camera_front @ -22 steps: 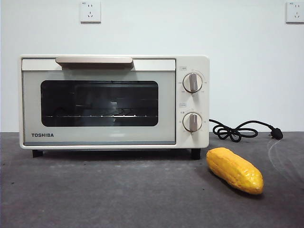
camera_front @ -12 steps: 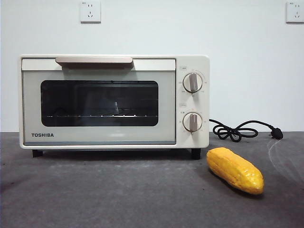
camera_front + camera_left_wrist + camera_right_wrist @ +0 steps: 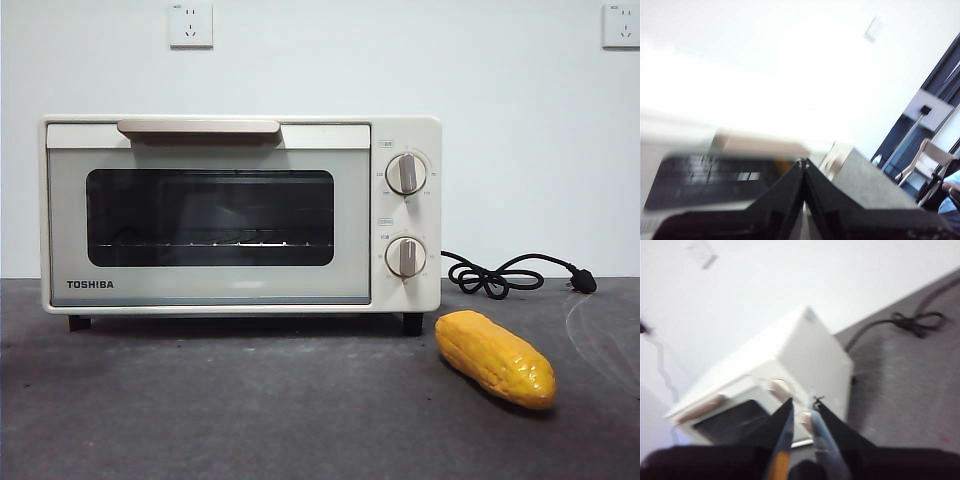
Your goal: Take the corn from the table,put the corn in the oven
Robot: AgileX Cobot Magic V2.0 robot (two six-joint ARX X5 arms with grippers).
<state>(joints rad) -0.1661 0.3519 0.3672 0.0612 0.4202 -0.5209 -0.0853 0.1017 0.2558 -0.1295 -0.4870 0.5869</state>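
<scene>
TOSHIBA lettering on oven (image 3: 240, 215) door; corn (image 3: 494, 358) on table (image 3: 250, 410); left claw (image 3: 803, 162) pressed together; right claw (image 3: 802, 402) slightly spread.

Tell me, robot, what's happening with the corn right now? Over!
Left gripper shut, empty, up near the oven. Right gripper slightly open, empty, above the table. Corn lying on table, untouched. Oven door closed, blocking the way in.
</scene>
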